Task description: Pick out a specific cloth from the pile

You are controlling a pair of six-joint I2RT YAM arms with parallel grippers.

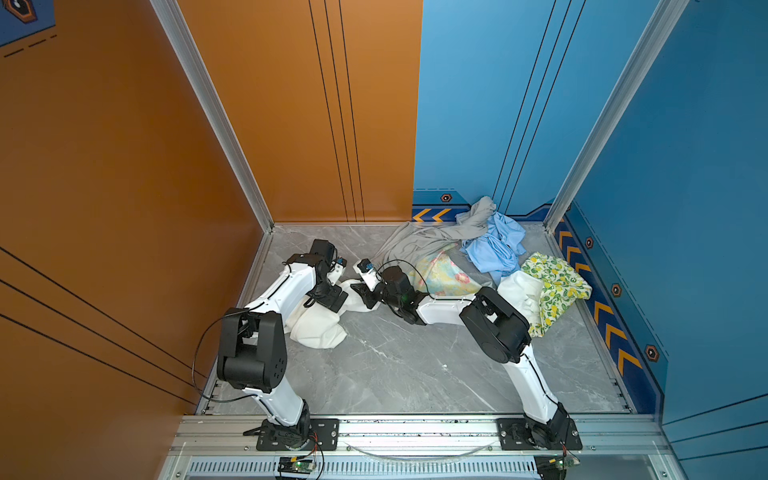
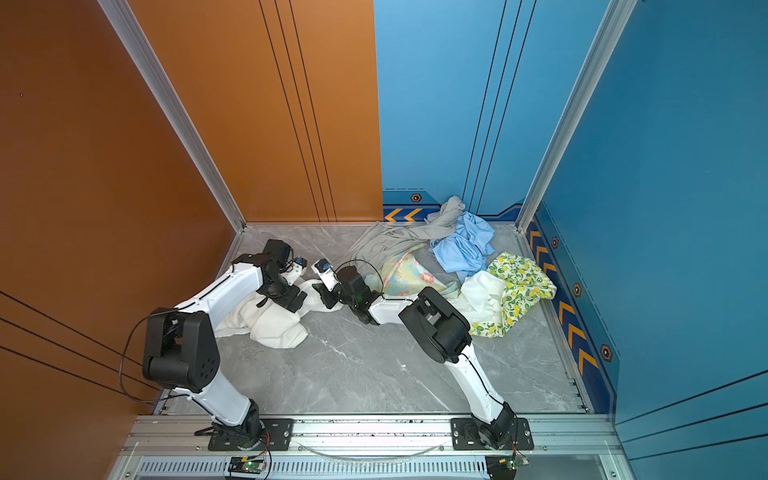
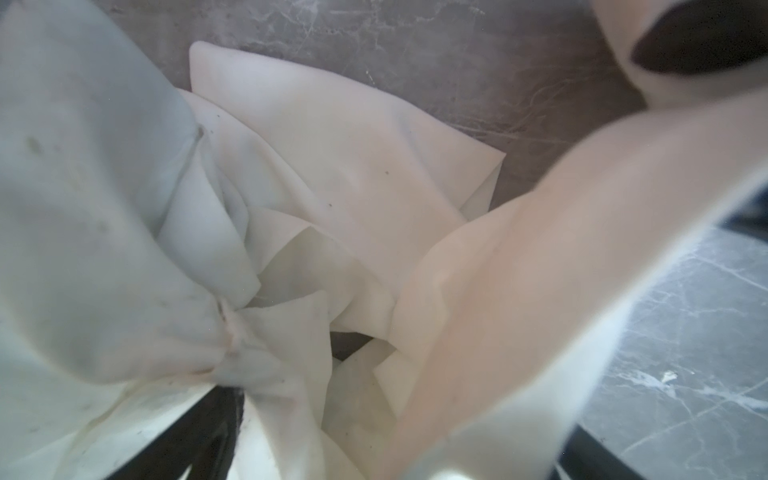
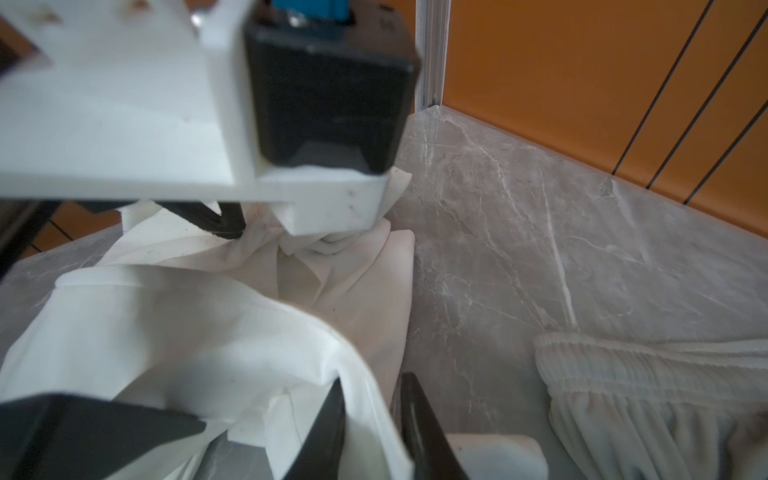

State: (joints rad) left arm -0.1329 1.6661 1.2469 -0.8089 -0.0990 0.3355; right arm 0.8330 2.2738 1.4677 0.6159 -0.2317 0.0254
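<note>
Shirt [image 1: 318, 330] is lying on the table [image 1: 415, 365] left of centre, under the left gripper [image 1: 330, 300], right gripper [image 1: 362, 296] at its right edge. Pile [image 1: 478, 249] is sitting behind and right, against the back wall.

Both top views are bright, evenly lit and sharp, with soft shadows on the grey marble surface [image 1: 415, 365]. The left wrist view is hazy: the white shirt [image 3: 332, 166] folds nearest the lens blur pinkish. In the right wrist view, the close wrist camera [image 4: 328, 83] is out of focus.
</note>
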